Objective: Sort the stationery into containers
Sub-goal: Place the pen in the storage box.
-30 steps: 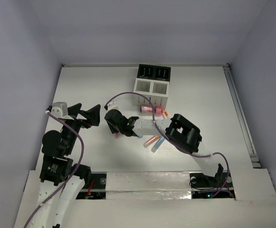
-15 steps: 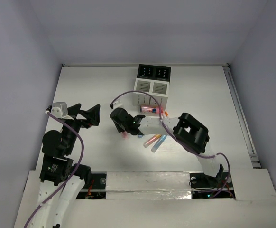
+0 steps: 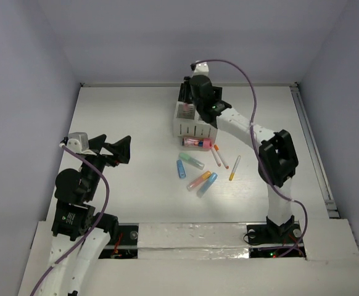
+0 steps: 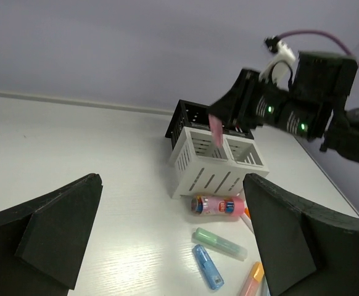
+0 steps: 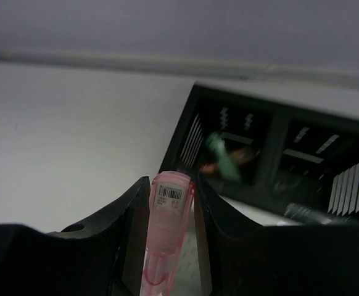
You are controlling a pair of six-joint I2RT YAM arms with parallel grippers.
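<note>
Sorting looks partway done, by my reading. Your right fingers (image 5: 127, 225) are clamped on a pink marker (image 5: 166, 222) and hold it upright just above the organiser (image 3: 197, 128). From the left wrist view it seems to hang over the left compartment of the white box (image 4: 211, 172), and it is not dropped in yet. Behind that, the black box (image 5: 272, 132) already holds something green and something orange in its left compartment. The other compartment is too blurred for you to trust.

Plenty is left on the bench (image 3: 124, 111) in front of the organiser:
- a fat pink cylinder (image 3: 198, 142) just beside the front wall
- a green marker (image 3: 191, 161) and a blue marker (image 3: 181, 168) nearer you
- an orange marker (image 3: 198, 181) beside a second blue marker (image 3: 207, 184)
- two thin sticks (image 3: 220, 157) and a yellow stick (image 3: 235, 168) off to the right

Your left fingers (image 4: 56, 228) are spread wide apart on nothing, well to the left of the organiser, so I judge most of the job lies ahead
</note>
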